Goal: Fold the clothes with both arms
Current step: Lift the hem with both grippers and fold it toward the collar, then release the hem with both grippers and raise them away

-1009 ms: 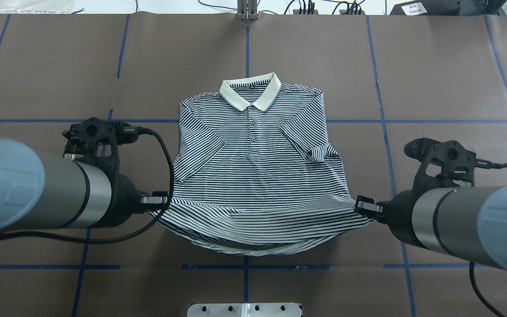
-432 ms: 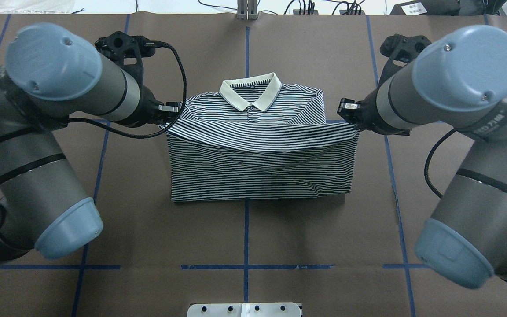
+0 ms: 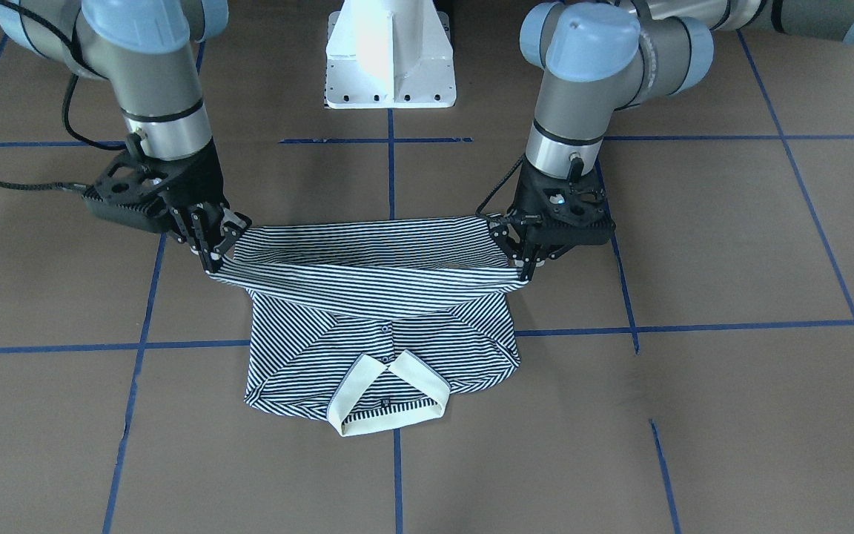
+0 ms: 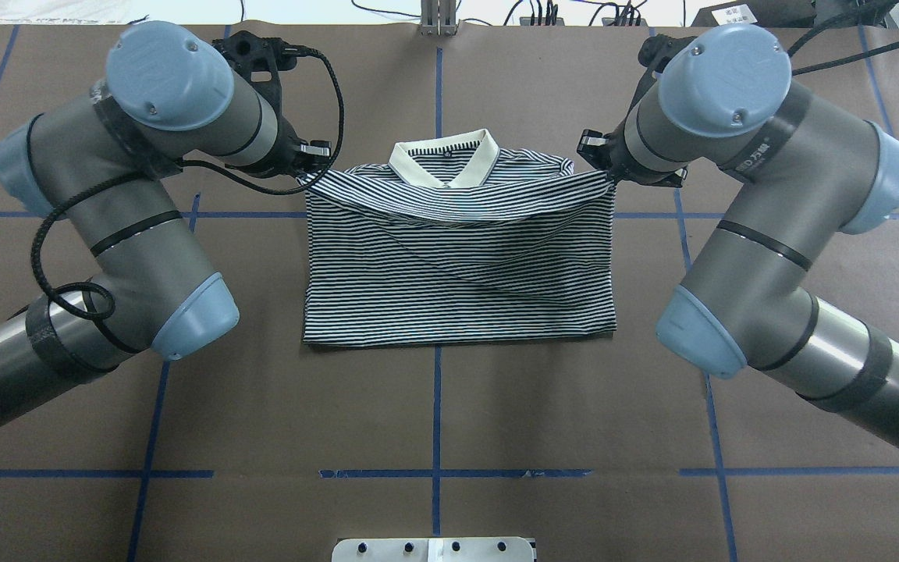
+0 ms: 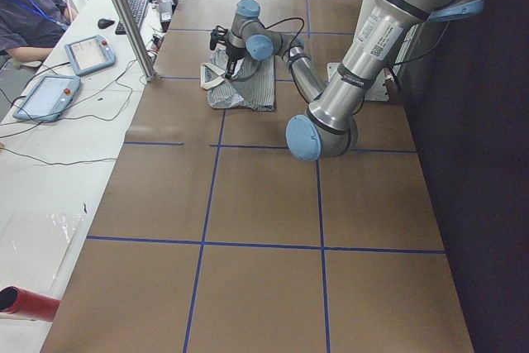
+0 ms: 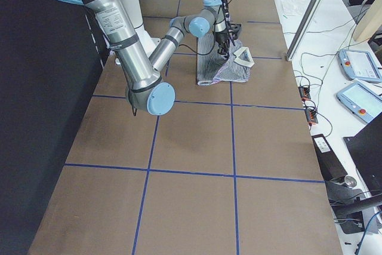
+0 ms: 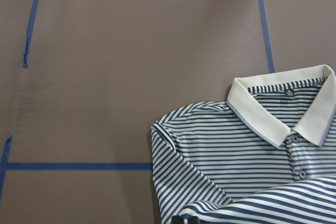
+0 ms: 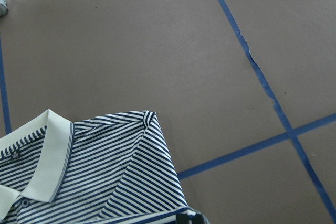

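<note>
Shirt hem corners are pinched in our left end effector and right end effector, held just near the collar. We see it doubled over on the surface.

Hardly anything could be read. White lettering ran along the right arm, its characters too small to make out, and similar print marked the left arm. A white card beyond the tabletop carried illegible dark characters. The polo shirt had a neck tag with an unreadable mark.
</note>
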